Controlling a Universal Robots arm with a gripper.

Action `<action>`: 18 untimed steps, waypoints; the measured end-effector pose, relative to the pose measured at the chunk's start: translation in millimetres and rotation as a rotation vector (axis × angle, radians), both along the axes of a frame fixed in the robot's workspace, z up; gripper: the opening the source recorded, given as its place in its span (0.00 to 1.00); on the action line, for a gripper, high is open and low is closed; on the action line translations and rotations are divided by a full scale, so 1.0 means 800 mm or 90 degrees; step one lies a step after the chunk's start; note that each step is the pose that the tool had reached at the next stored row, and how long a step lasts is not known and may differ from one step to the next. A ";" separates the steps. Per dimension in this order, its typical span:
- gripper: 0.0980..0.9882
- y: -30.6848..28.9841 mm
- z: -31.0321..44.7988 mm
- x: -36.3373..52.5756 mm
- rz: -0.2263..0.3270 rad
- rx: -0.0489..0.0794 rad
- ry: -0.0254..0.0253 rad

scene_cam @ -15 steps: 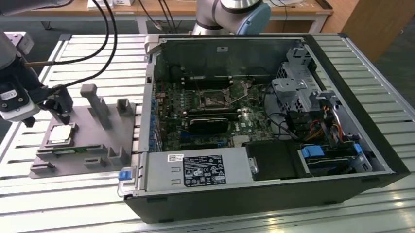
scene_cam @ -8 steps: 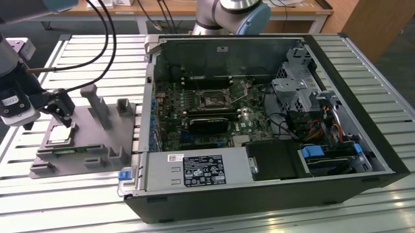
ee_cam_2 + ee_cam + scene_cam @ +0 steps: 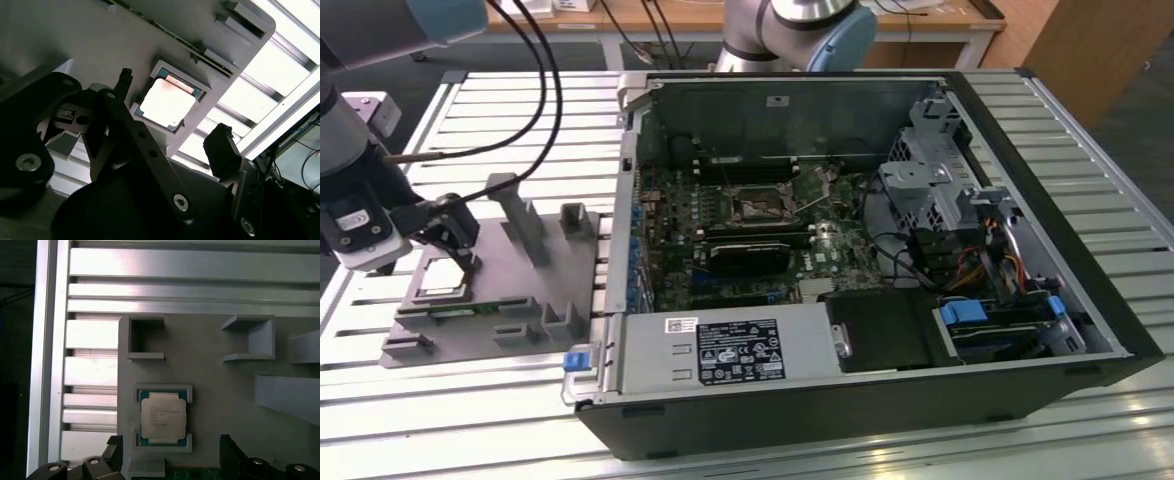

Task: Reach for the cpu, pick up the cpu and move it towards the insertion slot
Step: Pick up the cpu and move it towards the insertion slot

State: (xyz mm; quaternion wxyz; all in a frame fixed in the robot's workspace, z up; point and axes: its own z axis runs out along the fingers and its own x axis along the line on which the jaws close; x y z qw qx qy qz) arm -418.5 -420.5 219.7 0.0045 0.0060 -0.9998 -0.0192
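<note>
The cpu [image 3: 163, 419] lies in a grey holder [image 3: 215, 385] at the exterior view's left, well apart from the insertion slot [image 3: 757, 203]. The pincer [image 3: 172, 105] hangs over it, jaws apart — the reach looks nearly done; gripping needs opposite edges squarely met.

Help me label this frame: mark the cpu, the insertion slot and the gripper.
cpu [image 3: 163, 416], first wrist view, centre of its metal top.
insertion slot [image 3: 758, 205], exterior view, its dark centre.
gripper [image 3: 173, 101], second wrist view, midway between its fingers.
</note>
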 end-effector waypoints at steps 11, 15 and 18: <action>0.85 0.0028 -0.0200 0.000 0.000 -0.001 0.0002; 0.85 0.0070 -0.0272 0.000 0.000 -0.003 0.0000; 0.85 0.0098 -0.0331 -0.001 0.000 -0.004 0.0000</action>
